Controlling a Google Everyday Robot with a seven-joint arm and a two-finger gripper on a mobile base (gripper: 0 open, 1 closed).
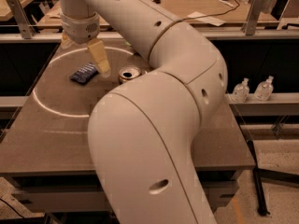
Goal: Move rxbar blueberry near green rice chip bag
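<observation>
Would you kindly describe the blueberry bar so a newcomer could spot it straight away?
On the brown table, look inside the white circle, right under the end effector hanging over it. The rxbar blueberry lies flat there: a small dark blue wrapper, unlike the round open-topped can to its right.

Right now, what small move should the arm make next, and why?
Probably ease the gripper down over the rxbar blueberry: it hangs above the bar, its fingers open, and the bar lies on the table, not yet grasped. The green rice chip bag is hidden behind the arm.
</observation>
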